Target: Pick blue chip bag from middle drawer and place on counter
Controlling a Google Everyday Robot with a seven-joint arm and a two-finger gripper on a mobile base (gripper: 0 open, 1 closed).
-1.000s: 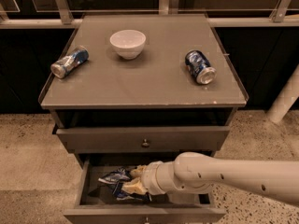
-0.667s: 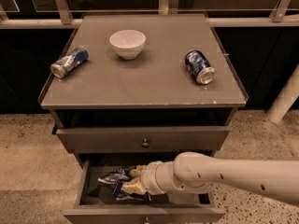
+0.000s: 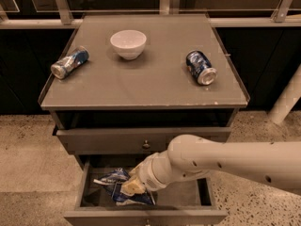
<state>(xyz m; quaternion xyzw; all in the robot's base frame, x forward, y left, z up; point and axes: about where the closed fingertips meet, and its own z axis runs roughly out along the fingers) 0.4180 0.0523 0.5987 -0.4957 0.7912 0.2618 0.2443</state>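
**Pincer** [image 3: 130, 187]: you are holding it low inside the open drawer, right on top of the bag. It is gripping the foil.

**Bag** [image 3: 112, 177]: crumpled blue foil with silver patches, being lifted off the drawer floor. It is hanging directly under the pincer, with one end poking out to the pincer's left and another part showing just below it.

**Drawer** [image 3: 188, 197]: it is standing pulled open around the pincer. Its bare floor is stretching away to the pincer's right, partly under the arm.

**Arm** [image 3: 235, 161]: pale and thick, it is running from the pincer up and off to the right.

**Drawer front** [image 3: 103, 140]: it is sitting closed just above the pincer, with its dark knob [image 3: 146, 145] showing close above the wrist.

**Worktop** [image 3: 155, 86]: it is lying well above the pincer and carrying three things.

**Bowl** [image 3: 128, 43]: white and upright, it is standing almost straight above the pincer, toward the back.

**Left can** [image 3: 69, 62]: it is lying on its side, above and to the pincer's left.

**Right can** [image 3: 201, 67]: it is lying on its side, above and to the pincer's right, well apart from the bowl.

**Floor** [image 3: 28, 164]: speckled, it is spreading out to the pincer's left and right, beyond the cabinet.
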